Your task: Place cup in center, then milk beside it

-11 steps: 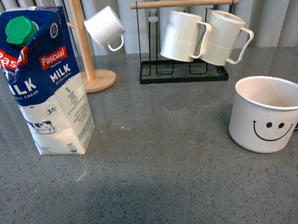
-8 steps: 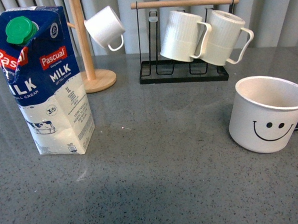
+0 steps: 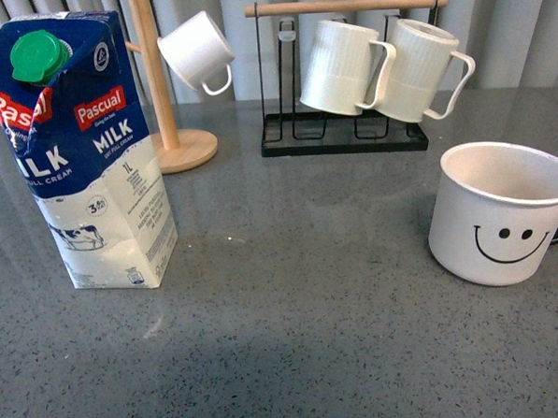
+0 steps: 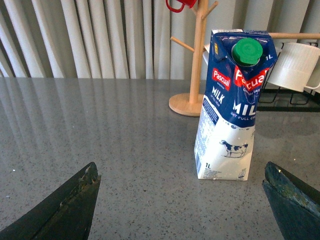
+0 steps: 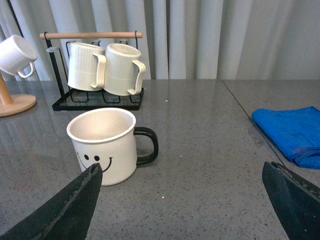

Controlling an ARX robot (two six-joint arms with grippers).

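First up is the cup (image 3: 499, 211). It sits right of the black rack (image 3: 343, 135) and nearer me, with its handle on the far side from the milk (image 3: 89, 153), which is left of the rack. I'd pinch the rim opposite the handle and lift level. Right hand (image 5: 181, 167) hovers low facing it, spread wide, empty. Left hand (image 4: 180, 169) is wide too, facing the milk.

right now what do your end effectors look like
Only the tips show, in the wrist views. The left end effector has two black wedge-shaped fingers with rough, scuffed edges, one tinged blue. The right end effector looks much the same. No cables or markings visible.
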